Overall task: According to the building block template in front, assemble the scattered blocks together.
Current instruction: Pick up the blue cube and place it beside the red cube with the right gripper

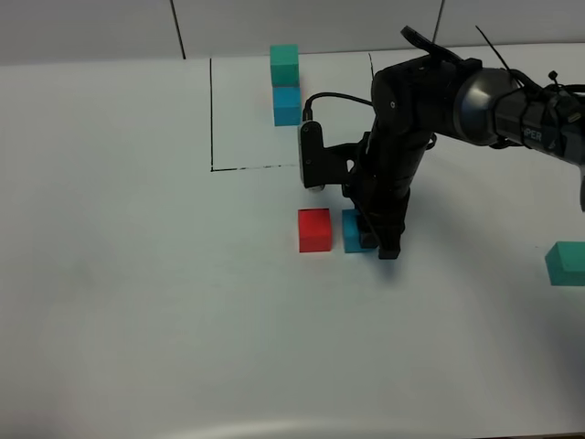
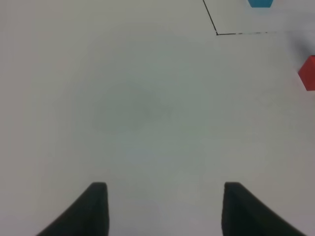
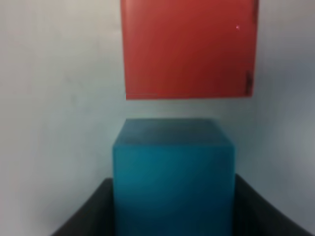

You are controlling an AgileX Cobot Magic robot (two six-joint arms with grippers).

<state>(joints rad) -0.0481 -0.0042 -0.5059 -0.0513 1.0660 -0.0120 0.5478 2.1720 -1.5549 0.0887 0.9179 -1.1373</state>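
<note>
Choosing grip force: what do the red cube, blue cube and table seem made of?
The red cube: matte, even colour, no grain; plastic or painted wood, unclear which. The blue cube: same dull look. The table: smooth white, faint sheen, perhaps laminate.

Robotics laboratory bench: a bare white table (image 1: 137, 302) marked with thin black lines (image 1: 212, 114), a black robot arm (image 1: 430, 110) with exposed cabling, plain coloured cubes (image 1: 314, 230), and a grey panelled wall (image 1: 91, 27) behind.

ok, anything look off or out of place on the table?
Nothing damaged or toppled. Only the green cube sits far off at the right edge of the high view, well apart from the red cube and the blue cube held in the right gripper.
</note>
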